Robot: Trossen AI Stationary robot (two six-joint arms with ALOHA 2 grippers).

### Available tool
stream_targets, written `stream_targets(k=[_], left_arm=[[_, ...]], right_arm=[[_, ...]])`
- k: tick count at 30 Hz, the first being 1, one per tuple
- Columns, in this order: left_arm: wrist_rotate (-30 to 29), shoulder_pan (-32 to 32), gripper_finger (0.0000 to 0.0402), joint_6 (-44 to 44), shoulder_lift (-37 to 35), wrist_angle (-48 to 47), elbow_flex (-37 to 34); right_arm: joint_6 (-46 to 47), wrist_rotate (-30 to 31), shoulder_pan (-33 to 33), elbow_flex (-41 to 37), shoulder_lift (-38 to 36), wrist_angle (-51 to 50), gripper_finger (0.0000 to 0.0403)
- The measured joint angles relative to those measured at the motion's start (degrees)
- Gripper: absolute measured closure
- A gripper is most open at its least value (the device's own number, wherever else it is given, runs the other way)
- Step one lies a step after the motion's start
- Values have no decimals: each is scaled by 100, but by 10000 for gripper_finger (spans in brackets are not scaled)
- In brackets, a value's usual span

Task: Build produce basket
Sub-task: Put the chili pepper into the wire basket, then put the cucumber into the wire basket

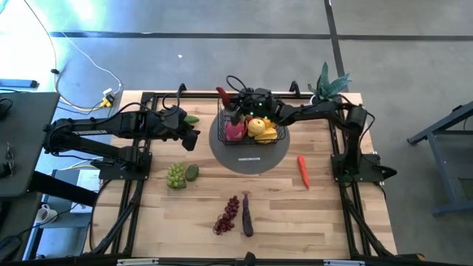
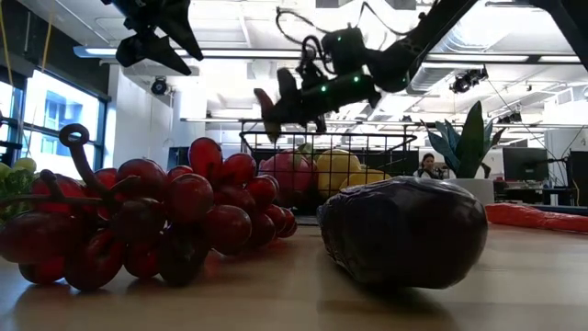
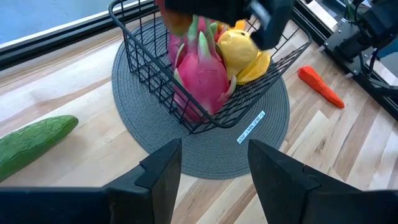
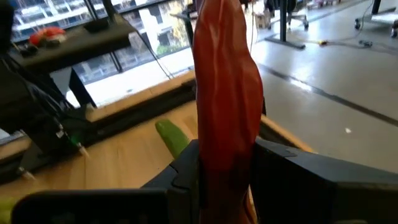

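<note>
Right gripper [image 1: 235, 103]: fingers clamp 1 red chili [image 4: 225, 106], long axis upright, just above the basket [image 1: 251, 133], its far-left corner.
Left gripper [image 1: 194, 137]: fingers parted, empty, beside the basket.

In the left wrist view the cucumber [image 3: 34, 144] is cut off by the picture's edge; the far part of the basket [image 3: 186, 118] is hidden behind the right hand [image 3: 217, 9]. In the low view the green grapes [image 2: 11, 175] are cropped and blurred; the red chili [image 4: 224, 99] runs past the right wrist picture's edge.
</note>
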Motion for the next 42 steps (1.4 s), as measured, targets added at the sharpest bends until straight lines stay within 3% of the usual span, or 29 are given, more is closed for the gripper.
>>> stream_targets(k=[9, 23, 33, 42], left_arm=[[2, 0, 227, 1, 0, -1, 0], [4, -1, 227, 2, 0, -1, 0], [19, -2, 227, 241, 0, -3, 0], [-21, 0, 227, 1356, 0, -3, 0]], right_arm=[[-6, 329, -4, -2, 225, 46, 320], [42, 773, 0, -2, 224, -253, 225], [273, 795, 82, -4, 36, -612, 222], [830, 803, 245, -4, -761, -1829, 222]])
